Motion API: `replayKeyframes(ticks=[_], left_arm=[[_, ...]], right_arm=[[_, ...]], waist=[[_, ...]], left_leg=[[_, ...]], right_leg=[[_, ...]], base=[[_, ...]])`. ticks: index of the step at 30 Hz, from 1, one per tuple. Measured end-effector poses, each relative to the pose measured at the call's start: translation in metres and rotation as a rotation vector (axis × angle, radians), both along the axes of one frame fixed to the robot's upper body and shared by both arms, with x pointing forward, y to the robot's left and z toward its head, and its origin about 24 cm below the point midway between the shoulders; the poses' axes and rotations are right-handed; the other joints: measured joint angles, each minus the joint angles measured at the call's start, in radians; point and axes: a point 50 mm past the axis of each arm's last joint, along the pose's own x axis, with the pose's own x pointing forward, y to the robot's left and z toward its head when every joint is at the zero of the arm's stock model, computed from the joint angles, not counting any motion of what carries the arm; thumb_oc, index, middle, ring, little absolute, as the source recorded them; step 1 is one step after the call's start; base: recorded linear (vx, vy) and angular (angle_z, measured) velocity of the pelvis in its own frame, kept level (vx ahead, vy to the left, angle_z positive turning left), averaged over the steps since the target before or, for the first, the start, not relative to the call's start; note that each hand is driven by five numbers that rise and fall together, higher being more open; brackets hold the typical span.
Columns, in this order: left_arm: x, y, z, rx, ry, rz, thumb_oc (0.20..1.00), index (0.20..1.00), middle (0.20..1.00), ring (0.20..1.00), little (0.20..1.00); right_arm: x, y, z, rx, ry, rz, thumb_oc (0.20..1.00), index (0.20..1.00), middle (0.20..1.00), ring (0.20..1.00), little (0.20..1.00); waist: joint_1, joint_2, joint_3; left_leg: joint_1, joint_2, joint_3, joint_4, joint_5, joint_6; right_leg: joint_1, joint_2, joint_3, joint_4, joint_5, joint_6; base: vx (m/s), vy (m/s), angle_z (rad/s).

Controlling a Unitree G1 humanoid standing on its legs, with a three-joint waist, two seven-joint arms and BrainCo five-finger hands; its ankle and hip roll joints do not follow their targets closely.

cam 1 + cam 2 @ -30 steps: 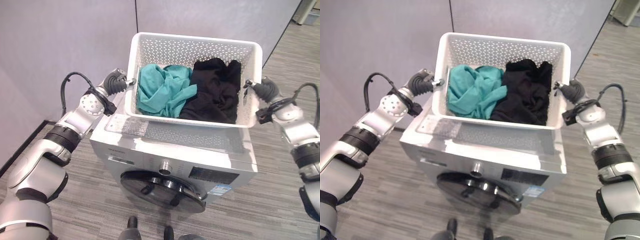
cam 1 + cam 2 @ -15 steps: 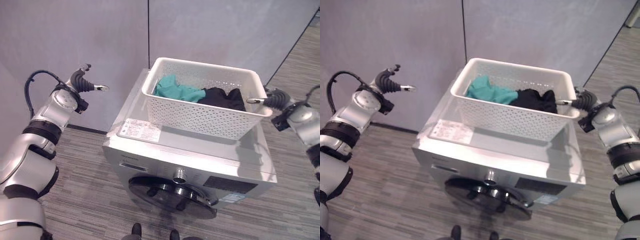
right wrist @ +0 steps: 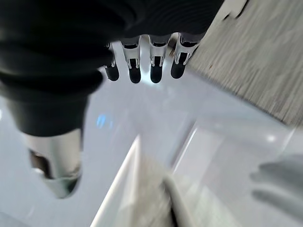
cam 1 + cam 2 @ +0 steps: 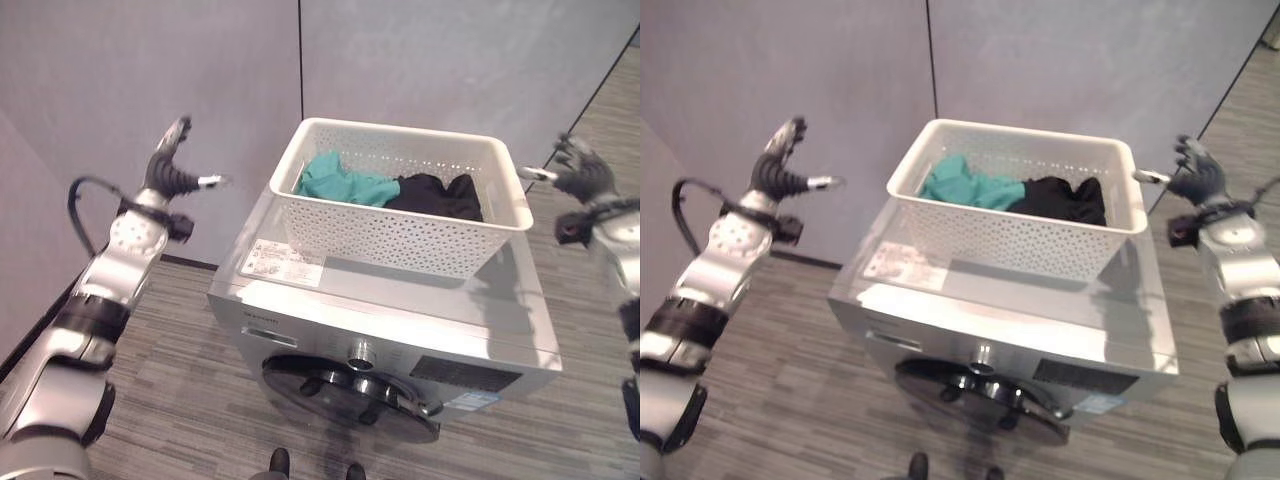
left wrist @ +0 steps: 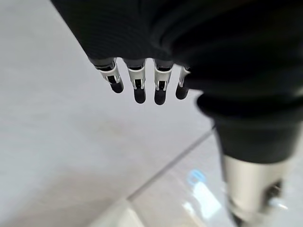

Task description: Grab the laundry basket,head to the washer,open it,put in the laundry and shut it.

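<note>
A grey wall [image 4: 420, 60] stands behind the washer [image 4: 400, 320], with striped carpet [image 4: 180, 380] around it. A second ago I had both hands on the basket's sides; half a second ago my left was off and my right was at the rim. Now both are away. My left hand [image 4: 172, 172] is raised at nine o'clock from the basket, well apart from it, fingers straight and thumb out, holding nothing. My right hand [image 4: 582, 176] is at three o'clock, near the rim but off it, fingers loosely spread and empty. The basket [image 4: 400, 235] sits on top of the washer toward the back, so I judge the carrying is done and the door comes next. Counting: one white basket, one washer, one round door [image 4: 350, 385] at six o'clock, ajar, and one label [image 4: 281, 262] on the lid. Inside the basket lie two pieces of laundry, one teal cloth [image 4: 340, 184] at the left and one black cloth [image 4: 435, 195] beside it.
</note>
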Motion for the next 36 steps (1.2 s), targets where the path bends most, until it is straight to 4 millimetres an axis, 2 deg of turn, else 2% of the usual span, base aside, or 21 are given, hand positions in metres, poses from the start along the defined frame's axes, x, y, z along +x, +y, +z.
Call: replayKeyframes(ticks=[3,5,6,9,10,11,12,14,15,17,20,21,23,27,28,29,30,31,33,34,36], left_arm=[[-0.03,0.032,-0.016,-0.064,-0.019,0.105,1.0,1.0,1.0,1.0,1.0],[-0.044,0.049,-0.025,-0.08,-0.006,0.176,1.0,1.0,1.0,1.0,1.0],[-0.066,0.066,-0.038,-0.093,0.008,0.246,1.0,1.0,1.0,1.0,1.0],[-0.11,0.092,-0.057,-0.084,0.028,0.378,1.0,1.0,1.0,1.0,1.0],[-0.147,0.113,-0.071,-0.108,0.039,0.51,1.0,1.0,1.0,1.0,1.0],[-0.17,0.125,-0.084,-0.124,0.074,0.603,1.0,1.0,1.0,1.0,1.0],[-0.182,0.133,-0.094,-0.144,0.106,0.666,1.0,1.0,1.0,1.0,1.0],[-0.197,0.138,-0.109,-0.162,0.157,0.724,1.0,1.0,1.0,1.0,1.0],[-0.22,0.138,-0.126,-0.193,0.193,0.781,1.0,1.0,1.0,1.0,1.0],[-0.245,0.137,-0.155,-0.244,0.301,0.859,1.0,1.0,1.0,1.0,1.0],[-0.271,0.132,-0.185,-0.32,0.393,0.926,1.0,1.0,1.0,1.0,1.0],[-0.286,0.125,-0.21,-0.392,0.489,0.963,1.0,1.0,1.0,1.0,1.0],[-0.304,0.112,-0.243,-0.48,0.615,1.017,1.0,1.0,1.0,1.0,1.0],[-0.313,0.07,-0.3,-0.595,0.937,0.982,1.0,1.0,1.0,1.0,1.0],[-0.312,0.068,-0.301,-0.601,0.941,0.979,1.0,1.0,1.0,1.0,1.0],[-0.306,0.054,-0.311,-0.625,0.99,0.947,1.0,1.0,1.0,1.0,1.0],[-0.296,0.033,-0.323,-0.624,1.064,0.884,1.0,1.0,1.0,1.0,1.0],[-0.29,0.02,-0.329,-0.619,1.107,0.837,1.0,1.0,1.0,1.0,1.0],[-0.282,0.0,-0.335,-0.634,1.132,0.768,1.0,1.0,1.0,1.0,1.0],[-0.278,-0.017,-0.34,-0.602,1.177,0.693,1.0,1.0,1.0,1.0,1.0],[-0.278,-0.028,-0.343,-0.589,1.204,0.652,1.0,1.0,1.0,1.0,1.0]], right_arm=[[-0.033,-0.029,-0.015,0.106,-0.062,-0.086,1.0,1.0,1.0,1.0,1.0],[-0.046,-0.041,-0.024,0.123,-0.054,-0.146,1.0,1.0,1.0,1.0,1.0],[-0.06,-0.048,-0.036,0.157,-0.056,-0.176,1.0,1.0,1.0,1.0,1.0],[-0.095,-0.059,-0.062,0.212,-0.076,-0.253,1.0,1.0,1.0,1.0,1.0],[-0.126,-0.065,-0.077,0.25,-0.096,-0.325,1.0,1.0,1.0,1.0,1.0],[-0.143,-0.068,-0.088,0.264,-0.089,-0.369,1.0,1.0,1.0,1.0,1.0],[-0.153,-0.072,-0.095,0.275,-0.07,-0.414,1.0,1.0,1.0,1.0,1.0],[-0.163,-0.074,-0.107,0.289,-0.053,-0.459,1.0,1.0,1.0,1.0,1.0],[-0.185,-0.075,-0.12,0.305,-0.048,-0.517,1.0,1.0,1.0,1.0,1.0],[-0.218,-0.083,-0.146,0.311,0.082,-0.625,1.0,1.0,1.0,1.0,1.0],[-0.249,-0.078,-0.181,0.353,0.193,-0.717,1.0,1.0,1.0,1.0,1.0],[-0.269,-0.072,-0.204,0.403,0.282,-0.769,1.0,1.0,1.0,1.0,1.0],[-0.281,-0.058,-0.23,0.437,0.396,-0.785,1.0,1.0,1.0,1.0,1.0],[-0.275,-0.004,-0.288,0.486,0.716,-0.591,1.0,1.0,1.0,1.0,1.0],[-0.272,-0.001,-0.29,0.49,0.722,-0.581,1.0,1.0,1.0,1.0,1.0],[-0.267,0.02,-0.307,0.522,0.793,-0.533,1.0,1.0,1.0,1.0,1.0],[-0.26,0.051,-0.332,0.525,0.94,-0.444,1.0,1.0,1.0,1.0,1.0],[-0.26,0.07,-0.343,0.5,1.043,-0.367,1.0,1.0,1.0,1.0,1.0],[-0.255,0.1,-0.354,0.503,1.108,-0.253,1.0,1.0,1.0,1.0,1.0],[-0.243,0.133,-0.361,0.445,1.168,-0.092,1.0,1.0,1.0,1.0,1.0],[-0.232,0.156,-0.362,0.407,1.176,0.052,1.0,1.0,1.0,1.0,1.0]], waist=[[0.004,-0.001,0.0],[0.005,-0.001,0.001],[0.005,-0.001,0.002],[0.009,-0.006,0.004],[0.016,-0.002,0.005],[0.016,-0.002,0.005],[0.016,0.0,0.004],[0.03,0.006,-0.003],[0.032,0.004,-0.008],[0.045,0.007,-0.007],[0.053,-0.001,-0.015],[0.056,-0.001,-0.016],[0.046,-0.003,-0.018],[0.033,-0.017,-0.023],[0.033,-0.018,-0.023],[0.032,-0.027,-0.02],[0.036,-0.036,-0.024],[0.04,-0.039,-0.025],[0.045,-0.039,-0.029],[0.053,-0.046,-0.032],[0.057,-0.044,-0.031]], left_leg=[[0.005,0.0,0.001,-0.01,0.0,0.0],[0.007,-0.001,0.001,-0.011,0.0,0.0],[0.012,0.0,0.002,-0.012,-0.002,0.002],[0.016,-0.001,0.002,-0.013,-0.008,0.008],[0.011,-0.002,0.001,-0.013,-0.013,0.013],[0.014,-0.003,0.001,-0.013,-0.016,0.014],[0.016,-0.004,0.001,-0.013,-0.02,0.012],[0.003,-0.005,0.001,-0.016,-0.021,0.01],[-0.001,-0.006,0.002,-0.016,-0.023,0.007],[-0.004,-0.009,0.002,-0.012,-0.023,0.008],[-0.016,-0.009,-0.001,-0.012,-0.023,0.008],[-0.022,-0.009,-0.001,-0.012,-0.023,0.008],[-0.034,-0.008,-0.001,-0.012,-0.021,0.006],[-0.034,-0.001,0.001,-0.013,-0.018,0.001],[-0.034,-0.001,0.001,-0.012,-0.018,0.001],[-0.034,0.001,0.002,-0.014,-0.016,-0.002],[-0.034,0.004,0.002,-0.012,-0.014,-0.006],[-0.034,0.006,0.002,-0.012,-0.013,-0.007],[-0.037,0.008,0.001,-0.012,-0.012,-0.008],[-0.035,0.011,0.001,-0.012,-0.009,-0.012],[-0.037,0.014,0.0,-0.012,-0.006,-0.016]], right_leg=[[-0.001,0.0,0.0,0.0,-0.002,0.001],[0.002,-0.001,0.0,0.0,-0.004,0.003],[0.005,-0.001,0.001,0.0,-0.008,0.006],[0.008,-0.002,0.001,-0.001,-0.015,0.003],[0.005,-0.003,0.001,-0.001,-0.023,0.006],[0.007,-0.005,0.0,-0.004,-0.024,0.006],[0.01,-0.006,0.0,-0.008,-0.026,0.004],[0.003,-0.006,-0.001,0.0,-0.03,0.009],[-0.009,-0.008,0.0,-0.008,-0.033,0.004],[-0.008,-0.012,-0.005,-0.008,-0.03,0.007],[-0.015,-0.012,-0.006,-0.009,-0.036,0.011],[-0.027,-0.011,-0.007,-0.006,-0.033,0.011],[-0.03,-0.009,-0.007,-0.003,-0.027,0.007],[-0.032,-0.004,-0.006,-0.009,-0.027,0.006],[-0.032,-0.004,-0.006,-0.009,-0.027,0.006],[-0.032,-0.001,-0.005,-0.01,-0.027,0.006],[-0.033,0.002,-0.005,-0.01,-0.026,0.005],[-0.034,0.004,-0.004,-0.009,-0.025,0.005],[-0.043,0.006,-0.004,-0.009,-0.025,0.004],[-0.039,0.009,-0.005,-0.009,-0.024,0.003],[-0.041,0.013,-0.006,-0.01,-0.024,0.003]], base=[[0.02,-0.012,0.0],[0.02,-0.011,-0.01],[0.0,0.0,0.0],[0.02,-0.007,0.01],[0.04,-0.011,0.02],[0.05,-0.017,0.03],[0.0,-0.018,0.04],[0.01,-0.012,0.02],[0.0,0.0,0.0],[-0.02,-0.044,0.07],[-0.03,-0.041,0.06],[-0.05,-0.055,0.0],[-0.05,-0.072,-0.01],[-0.03,-0.06,-0.03],[-0.03,-0.072,-0.04],[-0.02,-0.082,-0.02],[-0.03,-0.088,-0.02],[-0.03,-0.105,0.0],[-0.04,-0.113,0.0],[-0.05,-0.111,-0.01],[-0.08,-0.128,0.01]])
